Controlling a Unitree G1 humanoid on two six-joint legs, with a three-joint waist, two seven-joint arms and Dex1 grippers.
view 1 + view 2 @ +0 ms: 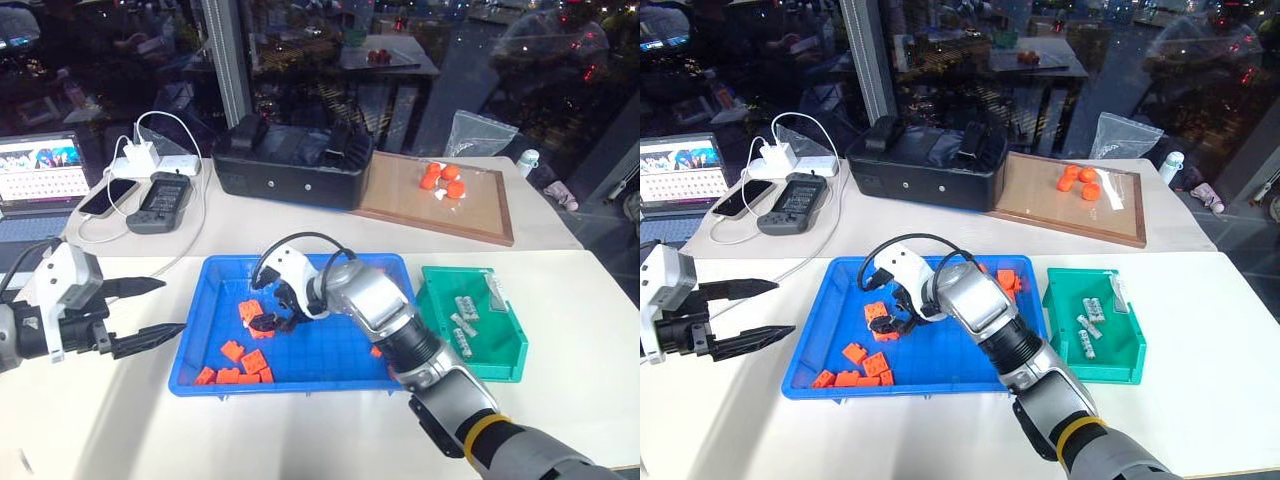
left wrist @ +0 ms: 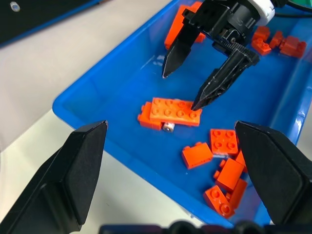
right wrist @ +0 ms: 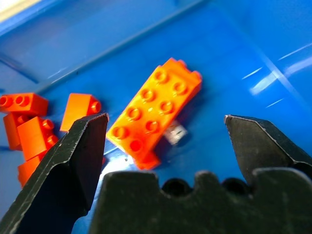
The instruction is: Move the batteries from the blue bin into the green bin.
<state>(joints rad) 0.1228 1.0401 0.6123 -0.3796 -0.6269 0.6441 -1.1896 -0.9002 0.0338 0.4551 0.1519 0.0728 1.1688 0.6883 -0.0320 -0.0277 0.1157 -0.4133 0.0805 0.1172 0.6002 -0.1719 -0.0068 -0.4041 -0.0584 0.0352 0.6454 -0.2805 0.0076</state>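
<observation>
Right end effector point(image 1: 268, 312), jaws wide and empty, poised over a studded orange brick point(image 3: 153, 109) hiding a silver battery end point(image 3: 176, 133) in the glossy blue bin point(image 1: 300, 268). Banded grey batteries point(image 1: 466, 310) lie in the green bin point(image 1: 500, 360). Left end effector point(image 1: 155, 307) open, empty.

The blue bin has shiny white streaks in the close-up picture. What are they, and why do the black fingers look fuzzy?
In the right wrist view, the streaks on the blue bin are glare from lights; the right hand sits too near the lens, so it blurs. In the left eye view, the window mirrors room lights.
</observation>
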